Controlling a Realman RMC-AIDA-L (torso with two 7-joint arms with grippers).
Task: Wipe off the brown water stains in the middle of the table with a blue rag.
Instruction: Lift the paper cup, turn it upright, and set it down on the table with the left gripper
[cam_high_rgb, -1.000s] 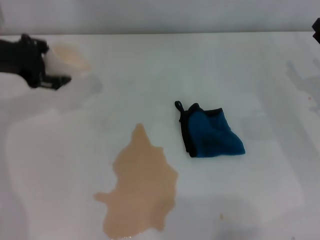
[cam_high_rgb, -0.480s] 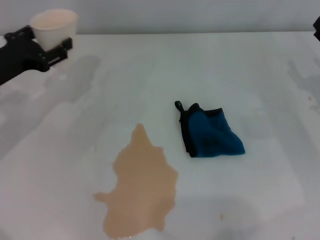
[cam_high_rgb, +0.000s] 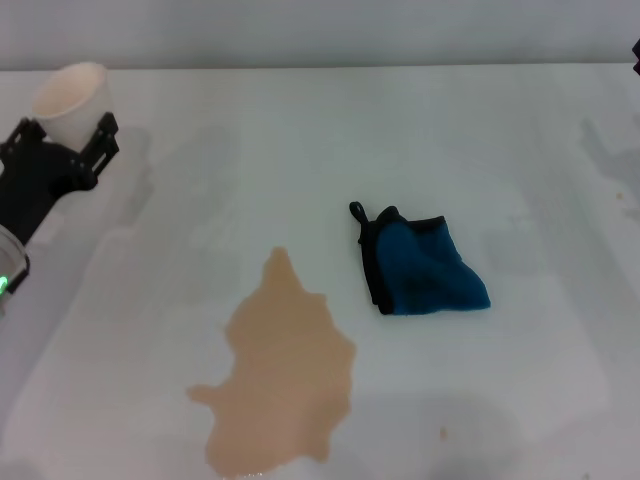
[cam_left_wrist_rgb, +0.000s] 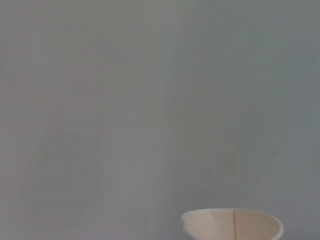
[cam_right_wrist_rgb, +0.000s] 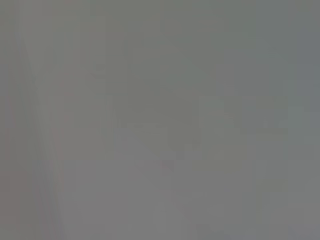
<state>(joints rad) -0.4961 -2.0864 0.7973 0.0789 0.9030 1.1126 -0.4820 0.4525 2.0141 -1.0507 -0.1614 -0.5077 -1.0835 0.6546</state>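
The left gripper (cam_high_rgb: 72, 135) grips a cream paper cup (cam_high_rgb: 70, 98) at the table's (cam_high_rgb: 300, 130) far left edge. The brown water stains (cam_high_rgb: 283, 372) spread near the front edge; the blue rag (cam_high_rgb: 425, 266) lies just right, bare tabletop around it.

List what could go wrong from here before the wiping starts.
1. The left pincer holds a paper cup above the table; if it tips or slips, any leftover liquid would add to the mess.
2. The brown water stains are larger than the blue rag, so one pass may smear rather than clear them.
3. The rag lies bunched, so a grasp may catch only an edge.
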